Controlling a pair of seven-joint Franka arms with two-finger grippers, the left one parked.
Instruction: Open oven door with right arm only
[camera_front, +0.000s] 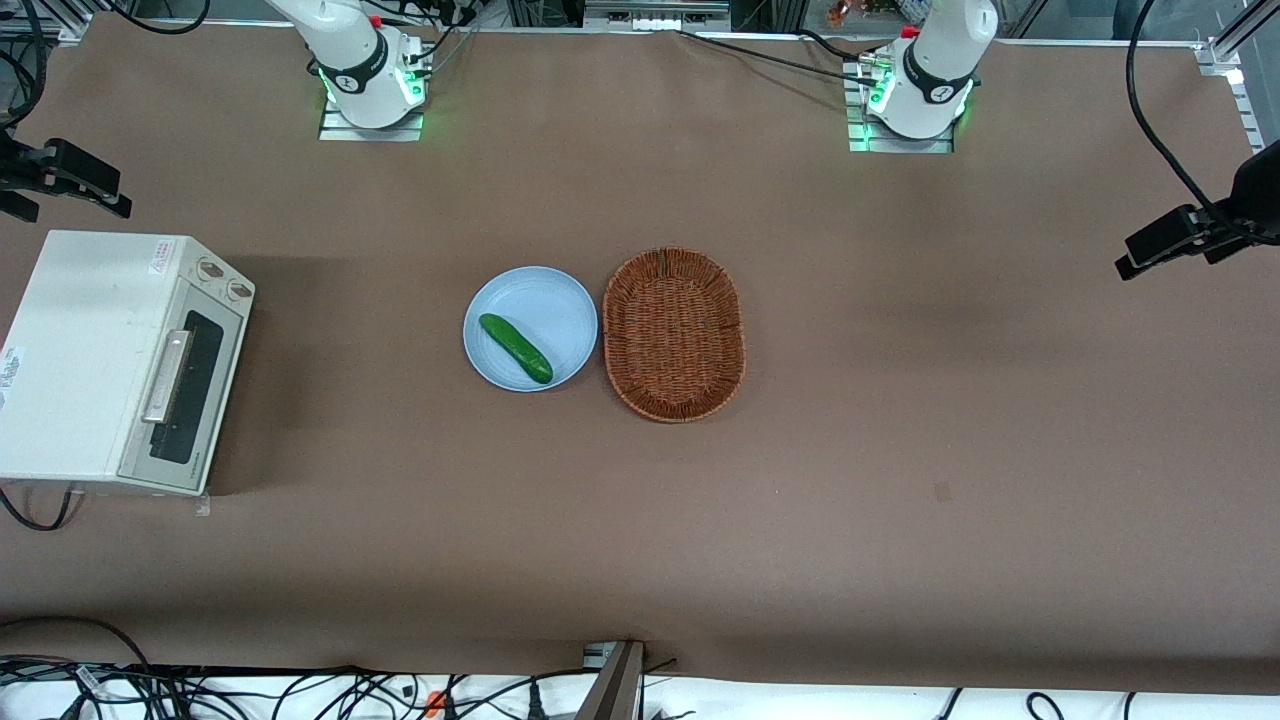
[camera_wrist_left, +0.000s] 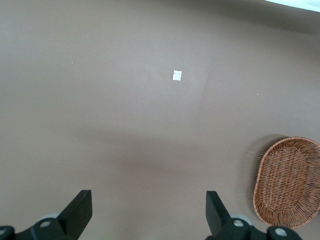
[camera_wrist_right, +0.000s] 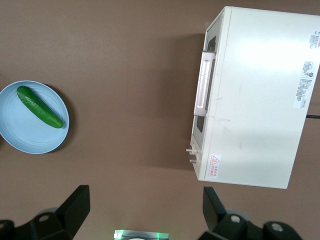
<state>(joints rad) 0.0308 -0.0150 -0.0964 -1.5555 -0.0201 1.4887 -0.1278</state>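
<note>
I see my gripper (camera_wrist_right: 142, 210) spread wide, fingers (camera_wrist_right: 75, 205) apart and holding nothing, hanging high above the brown table (camera_front: 900, 480) with the toaster oven (camera_wrist_right: 255, 95) below it. The gripper touches no object.

I count one oven, one plate (camera_front: 531, 328), one cucumber (camera_front: 515, 348) and one basket (camera_front: 674, 333). The oven sits toward the working arm's end of the table, about nine o'clock from the plate in the front view. Its oven door (camera_front: 185, 385) is closed, bar handle (camera_front: 167, 376) flat against it, two knobs (camera_front: 210, 270) beside the door.

The plate holds the cucumber, lying diagonally. The wicker basket just beside it is empty.
</note>
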